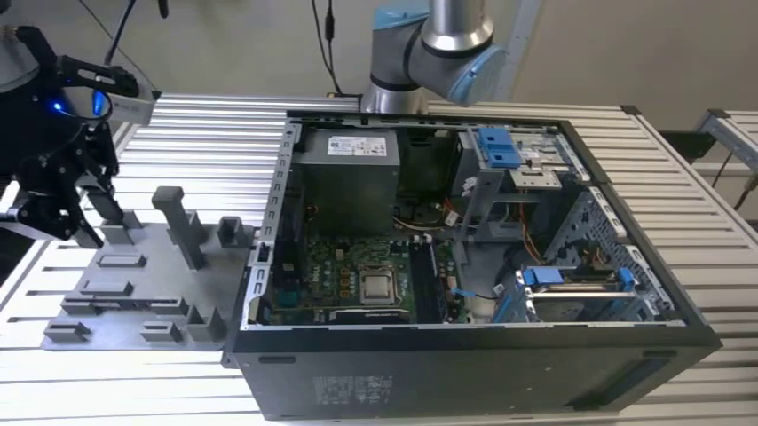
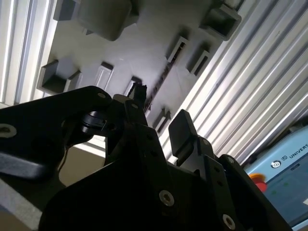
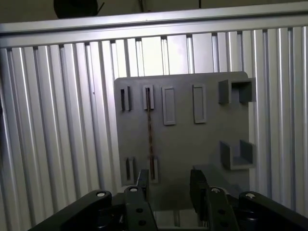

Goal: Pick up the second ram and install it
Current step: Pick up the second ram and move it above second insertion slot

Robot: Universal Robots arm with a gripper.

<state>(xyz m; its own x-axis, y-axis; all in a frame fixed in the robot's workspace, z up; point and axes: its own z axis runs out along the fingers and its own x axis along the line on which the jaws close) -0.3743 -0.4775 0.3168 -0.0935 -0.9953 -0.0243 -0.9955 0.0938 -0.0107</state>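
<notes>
The second ram (image 3: pixel 149 127), a slim circuit board seen edge-on, is seated upright in a grey plastic slotted tray (image 3: pixel 192 139) on the ribbed aluminium bench (image 3: pixel 57 120). The black claw (image 3: pixel 169 182) is held open and empty above it. The board is lined up close to one finger, not centred between the two.

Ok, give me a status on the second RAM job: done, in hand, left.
Done: nothing that I can see; the second ram stands on edge in a slot of the grey holder tray, not picked up. In hand: the hand is open and empty, poised over the tray close to the ram. Left: the whole pick-up and the install in the open computer case.
</notes>
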